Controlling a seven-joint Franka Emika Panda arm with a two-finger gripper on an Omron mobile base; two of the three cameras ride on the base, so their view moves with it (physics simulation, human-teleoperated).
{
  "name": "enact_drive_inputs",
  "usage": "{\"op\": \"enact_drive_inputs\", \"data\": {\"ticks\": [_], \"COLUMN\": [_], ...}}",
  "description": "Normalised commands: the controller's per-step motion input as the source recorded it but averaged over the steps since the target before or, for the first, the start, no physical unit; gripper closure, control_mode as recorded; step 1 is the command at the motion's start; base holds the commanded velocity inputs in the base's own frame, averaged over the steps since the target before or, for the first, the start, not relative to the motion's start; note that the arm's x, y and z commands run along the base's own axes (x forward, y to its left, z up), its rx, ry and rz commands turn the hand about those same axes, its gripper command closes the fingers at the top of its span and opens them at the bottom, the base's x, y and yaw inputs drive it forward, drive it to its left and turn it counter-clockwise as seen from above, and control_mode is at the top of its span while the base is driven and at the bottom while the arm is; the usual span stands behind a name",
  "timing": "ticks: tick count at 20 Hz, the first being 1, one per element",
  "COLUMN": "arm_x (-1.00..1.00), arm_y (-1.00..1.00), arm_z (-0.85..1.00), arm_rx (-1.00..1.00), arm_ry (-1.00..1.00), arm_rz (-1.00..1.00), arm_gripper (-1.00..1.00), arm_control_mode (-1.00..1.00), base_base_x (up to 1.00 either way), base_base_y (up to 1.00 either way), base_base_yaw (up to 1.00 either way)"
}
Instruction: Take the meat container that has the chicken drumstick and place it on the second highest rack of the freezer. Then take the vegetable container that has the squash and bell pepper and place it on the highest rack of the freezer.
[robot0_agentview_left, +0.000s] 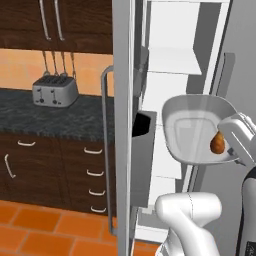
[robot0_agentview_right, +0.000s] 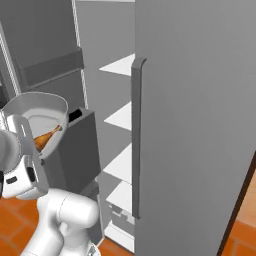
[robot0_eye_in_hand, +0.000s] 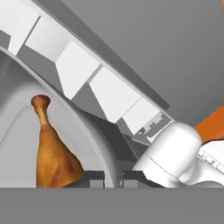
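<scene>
The gripper (robot0_eye_in_hand: 113, 177) is nearly closed, its two dark finger tips pinching the thin rim of the meat container (robot0_agentview_left: 195, 125), a pale grey tray held tilted in the air in front of the open freezer (robot0_agentview_right: 200, 125). In the hand view the rim runs straight between the finger tips, one inside the tray and one outside. The chicken drumstick (robot0_eye_in_hand: 52, 153) lies inside the tray, just beside the inner finger tip, thick end toward the gripper and bone end pointing away. In the left base view the drumstick (robot0_agentview_left: 218, 143) sits at the tray's low edge against the white hand. The tray hangs outside the compartment, near the white shelves (robot0_agentview_left: 170, 60) but not on any. A toaster (robot0_agentview_left: 55, 91) stands on the dark counter (robot0_agentview_left: 60, 120) to the left
</scene>
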Motion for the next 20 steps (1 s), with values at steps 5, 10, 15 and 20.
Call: {"op": "enact_drive_inputs", "data": {"ticks": [5,10,15,20], "arm_x": [0.00,0.00,0.00,0.00], "arm_y": [0.00,0.00,0.00,0.00], "arm_z": [0.00,0.00,0.00,0.00], "arm_rx": [0.00,0.00,0.00,0.00], "arm_ry": [0.00,0.00,0.00,0.00], "arm_rz": [0.00,0.00,0.00,0.00], "arm_gripper": [1.00,1.00,1.00,1.00], "arm_control_mode": [1.00,1.00,1.00,1.00], "base_base_x": [0.26,-0.43,-0.46,0.02], "base_base_y": [0.11,0.17,-0.52,-0.75], "base_base_yaw": [0.25,0.19,0.12,0.06]}}
